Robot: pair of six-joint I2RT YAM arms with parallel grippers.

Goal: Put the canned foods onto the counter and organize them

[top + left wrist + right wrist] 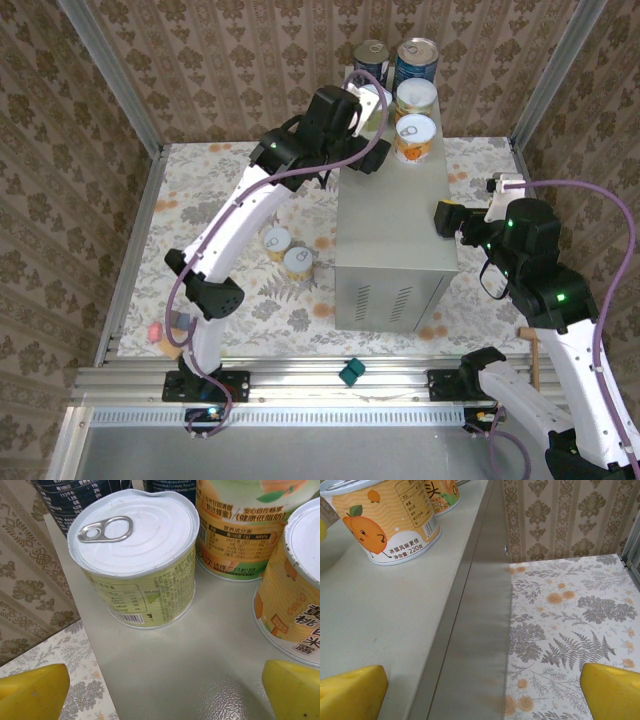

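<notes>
The main risk sits at the far left edge of the counter [395, 230]: the green-labelled can [135, 555] stands close to that edge, just ahead of the left gripper [162, 692]. A sideways swing or careless pull-back of that arm could nudge it off onto the floral mat [230, 190]. It could also be pushed into its neighbours, since the cans at the far end stand close together: two dark blue cans [371, 58] along the far edge, with the yellow-orange cans [416, 97] in front of them down the right side. Two short cans [277, 240] wait on the mat beside the counter's left face and are not yet lifted; reaching for them means passing low along that face, where the arm could clip the box. The right gripper [481, 692] hangs astride the counter's right edge, so a drop from there would likely catch a finger on the rim. The orange-fruit can [390, 520] stands ahead of it near that edge. Both grippers are spread wide and empty. The left has one yellow fingertip [32, 692] over the mat and the other over the counter top, touching no can; the right has nothing between its tips.
</notes>
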